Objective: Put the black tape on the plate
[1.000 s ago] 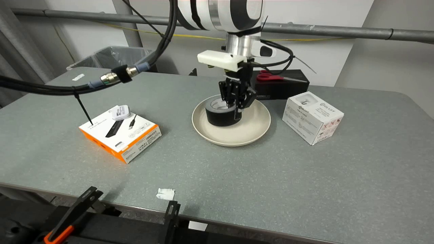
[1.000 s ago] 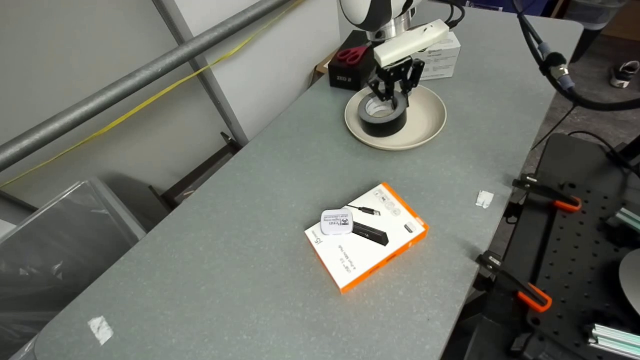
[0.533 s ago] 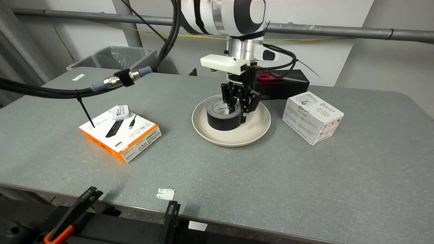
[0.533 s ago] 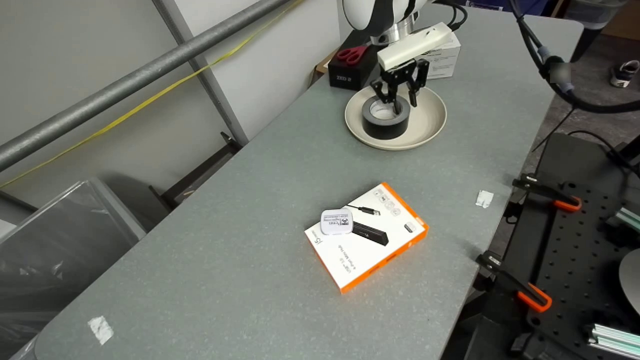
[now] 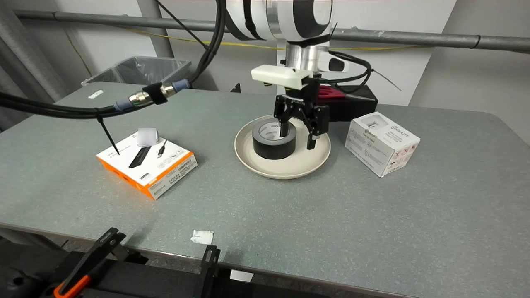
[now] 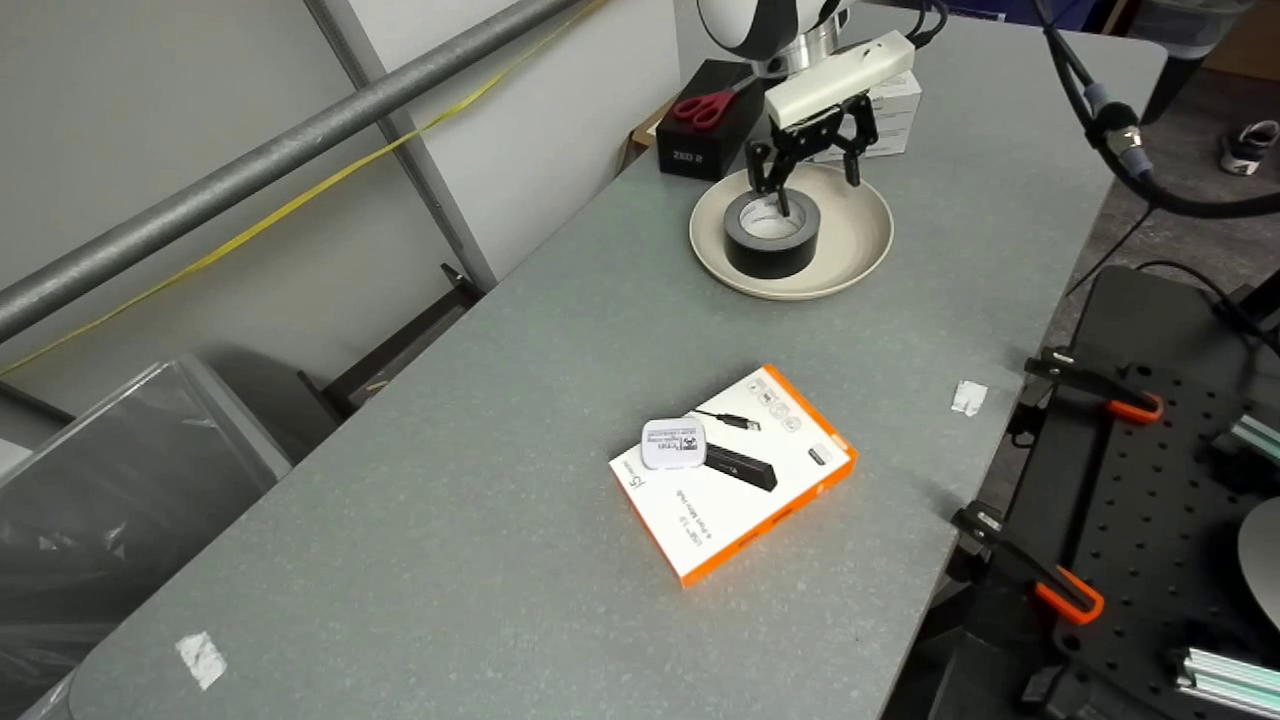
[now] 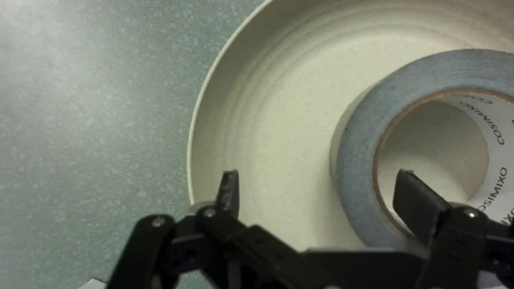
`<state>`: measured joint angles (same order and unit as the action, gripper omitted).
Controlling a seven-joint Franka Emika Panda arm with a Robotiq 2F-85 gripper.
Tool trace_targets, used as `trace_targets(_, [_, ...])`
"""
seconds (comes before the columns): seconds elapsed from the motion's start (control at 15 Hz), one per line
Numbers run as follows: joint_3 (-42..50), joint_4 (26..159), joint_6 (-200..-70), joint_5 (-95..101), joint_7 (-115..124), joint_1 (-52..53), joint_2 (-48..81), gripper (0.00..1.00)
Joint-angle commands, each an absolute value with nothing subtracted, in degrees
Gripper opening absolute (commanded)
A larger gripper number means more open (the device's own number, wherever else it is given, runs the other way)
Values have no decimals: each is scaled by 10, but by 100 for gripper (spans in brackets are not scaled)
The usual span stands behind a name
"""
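The black tape (image 5: 273, 151) lies flat on the cream plate (image 5: 308, 161), left of the plate's middle in an exterior view. Seen from the wrist, the tape (image 7: 357, 160) shows a grey glossy top and a white printed core, partly cut off by the frame. My gripper (image 7: 318, 172) is open around the near part of the ring, fingers wide apart. One finger (image 7: 417, 200) hangs over the tape's hole; the opposite one is outside the ring, over bare plate (image 7: 289, 132). Gaps show between both fingers and the tape wall.
A white box (image 5: 381, 142) stands right of the plate. Behind it is a black box (image 6: 690, 155) with red scissors (image 6: 705, 108) on top. A flat white-and-orange box (image 6: 740, 510) carries a small white case (image 6: 673, 444). A cable (image 5: 124, 105) hangs across the front left.
The gripper's fingers have spread from their grip on the tape wall, and the hand has shifted slightly right and risen. The tape has settled a little lower, level on the plate.
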<state>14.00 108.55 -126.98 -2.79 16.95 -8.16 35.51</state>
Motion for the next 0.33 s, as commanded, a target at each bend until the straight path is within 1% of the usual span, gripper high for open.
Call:
trace_targets(0.0, [135,1082,-1263,-24,169,-86,354,100])
trace_targets(0.27, [133,1080,-1255,-24,164,-87,352,100])
